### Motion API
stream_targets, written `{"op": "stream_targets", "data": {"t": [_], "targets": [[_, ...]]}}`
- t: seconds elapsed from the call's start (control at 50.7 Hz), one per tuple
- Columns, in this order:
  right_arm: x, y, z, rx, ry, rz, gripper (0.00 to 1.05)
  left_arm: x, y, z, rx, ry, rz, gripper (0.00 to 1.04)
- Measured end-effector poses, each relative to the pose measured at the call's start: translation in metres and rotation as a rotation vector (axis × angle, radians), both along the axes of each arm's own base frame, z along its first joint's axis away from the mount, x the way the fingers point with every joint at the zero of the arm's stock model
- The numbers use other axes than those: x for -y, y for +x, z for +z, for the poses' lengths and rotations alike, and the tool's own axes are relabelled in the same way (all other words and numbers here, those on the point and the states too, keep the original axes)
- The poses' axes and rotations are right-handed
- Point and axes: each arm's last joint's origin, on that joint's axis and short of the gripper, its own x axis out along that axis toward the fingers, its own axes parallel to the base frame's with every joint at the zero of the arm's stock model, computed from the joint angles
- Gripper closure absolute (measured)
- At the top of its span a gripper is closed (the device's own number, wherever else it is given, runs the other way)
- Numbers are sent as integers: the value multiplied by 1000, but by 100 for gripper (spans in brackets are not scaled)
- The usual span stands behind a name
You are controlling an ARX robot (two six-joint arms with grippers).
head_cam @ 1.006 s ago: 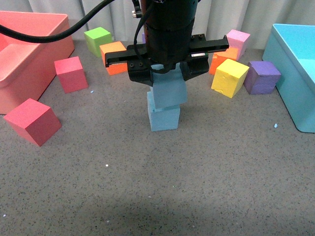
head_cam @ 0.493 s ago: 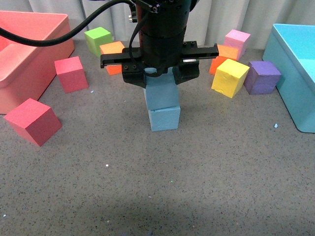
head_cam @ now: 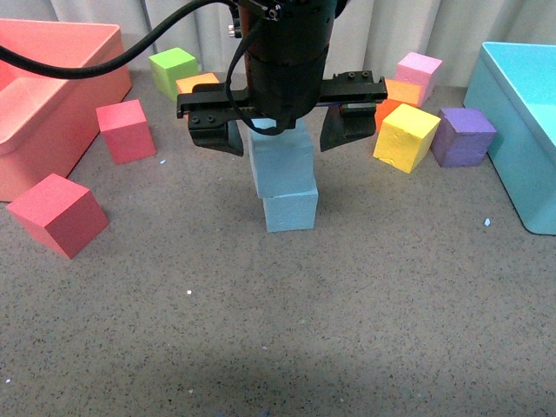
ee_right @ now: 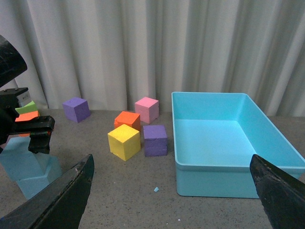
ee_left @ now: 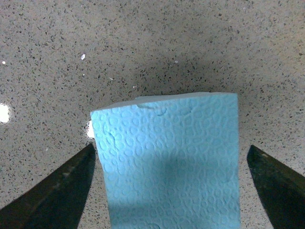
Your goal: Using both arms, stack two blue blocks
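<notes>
At frame centre in the front view, the top block (head_cam: 281, 161) sits on the lower block (head_cam: 290, 210), twisted a little and overhanging it toward frame left. The left gripper (head_cam: 282, 141) straddles the top block with its jaws spread and gripping nothing: one finger (head_cam: 217, 135) is just beside the block's side, and the other (head_cam: 347, 126) stands clear with a visible gap. The left wrist view shows the top block's face (ee_left: 167, 162) as sky-blue foam embossed with small rings, between two dark, tapering fingers. The floor (head_cam: 278, 330) is speckled grey, and the lower half of the frame is bare. Cubes crowd the upper half: a yellow cube (head_cam: 406, 136) and a purple cube (head_cam: 463, 136) at right, and a red cube (head_cam: 126, 130) at left. A turquoise bin (head_cam: 521, 130) lines the right edge and a salmon bin (head_cam: 52, 78) the upper left. The right gripper (ee_right: 171, 160) hangs well apart from the stack, its jaws wide and empty.
</notes>
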Motion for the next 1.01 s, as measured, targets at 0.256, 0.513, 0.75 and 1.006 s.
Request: {"op": "stream_targets", "data": {"t": [0.256,0.513,0.75,1.006], "targets": [[0,0,0,0,0,0,9,-7,-5,23,54,-41,2,7],[0,0,0,0,0,0,9,-48,-26,40,556,52,-23,28],[0,0,0,0,0,-1,9,-123,-83,37,1042,47,-41,64],[0,0,0,0,0,0,9,-183,-152,24,1043,81,-59,101]]}}
